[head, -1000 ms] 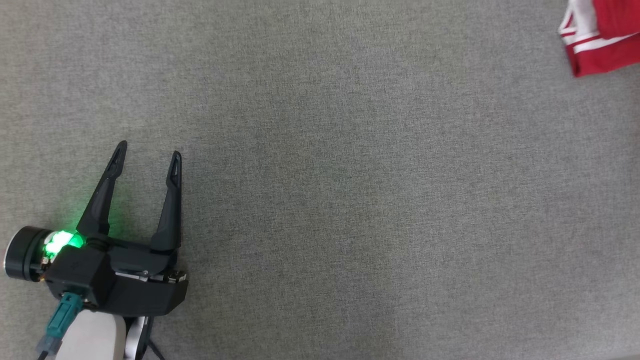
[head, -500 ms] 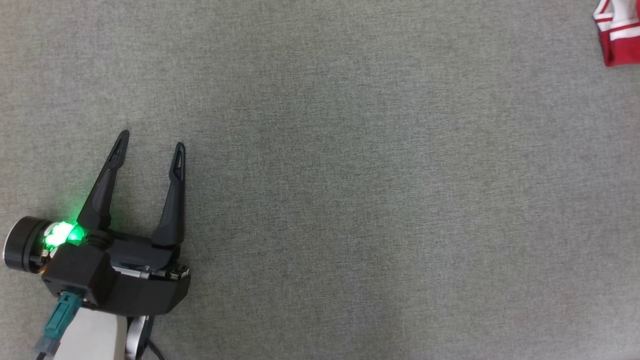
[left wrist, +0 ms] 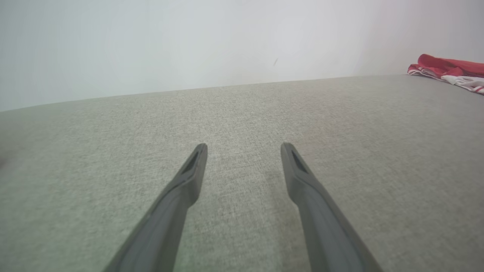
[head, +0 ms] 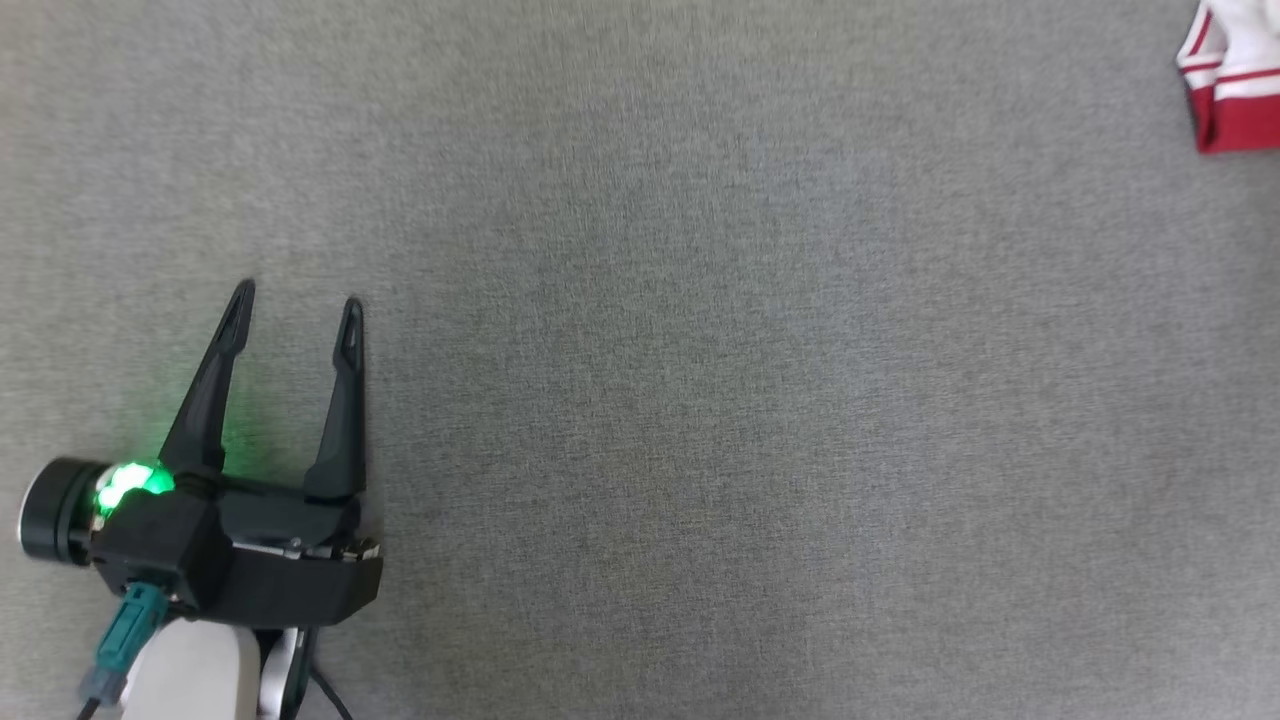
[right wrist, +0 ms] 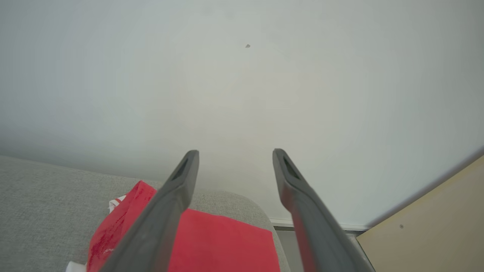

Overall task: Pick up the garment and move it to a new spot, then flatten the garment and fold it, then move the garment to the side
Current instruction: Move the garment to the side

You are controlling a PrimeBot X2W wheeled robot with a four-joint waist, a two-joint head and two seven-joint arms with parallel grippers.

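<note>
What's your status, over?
Left pincer open, empty. Right pincer open, above red garment. Garment lying at grey surface edge. No obstruction seen.

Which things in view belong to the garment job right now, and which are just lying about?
Belongs to the job:
- red garment with white stripes, at the head view's upper right
- left gripper, open, empty
- right gripper, open, empty

Just there:
- grey woven surface, under everything
- pale wall
- beige panel

Grey fabric surface [head: 700,400], pale wall [right wrist: 242,75] behind
</note>
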